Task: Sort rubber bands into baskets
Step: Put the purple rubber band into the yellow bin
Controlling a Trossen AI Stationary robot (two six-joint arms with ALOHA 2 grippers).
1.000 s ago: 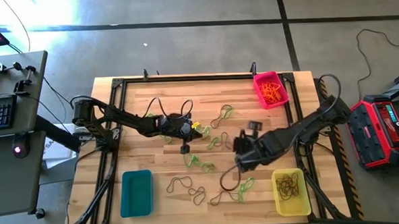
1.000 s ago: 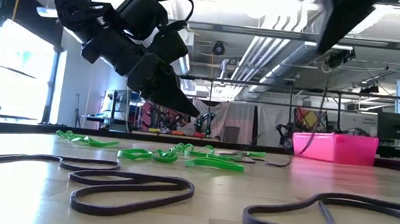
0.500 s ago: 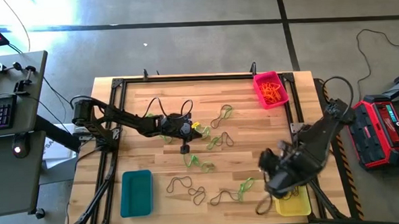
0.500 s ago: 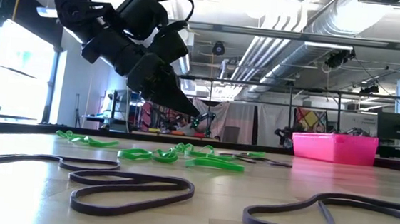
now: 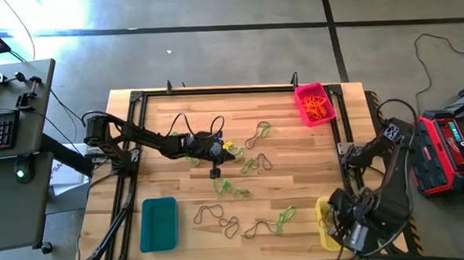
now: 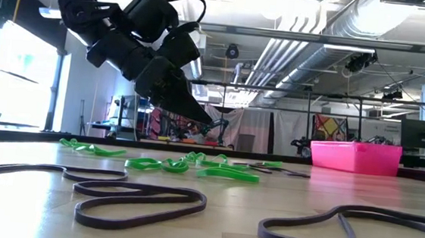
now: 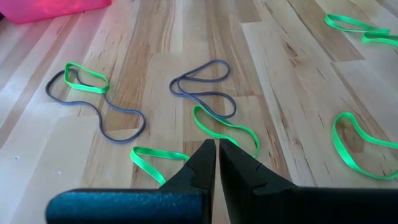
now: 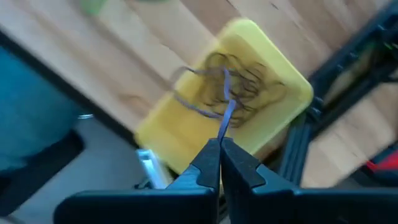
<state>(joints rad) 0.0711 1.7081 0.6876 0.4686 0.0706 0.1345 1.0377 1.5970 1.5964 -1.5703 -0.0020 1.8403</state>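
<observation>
Right tool [image 8: 219,142] over the yellow basket [image 8: 273,74], pinched on a dark rubber band [image 8: 225,118] dangling into it. Left tool [image 7: 216,149] closed, empty, hovering mid-counter [image 5: 177,121] above green bands [image 7: 227,127]. Pink basket [image 5: 315,103] far corner, teal basket [image 5: 158,224] near edge.

A light wooden table [image 5: 176,117] carries everything. Around the loose green and dark rubber bands [image 5: 242,188] at its middle lie a pink basket [image 5: 314,104] at the far right corner, a teal basket [image 5: 158,223] near left and a yellow basket [image 5: 325,220] near right.
</observation>
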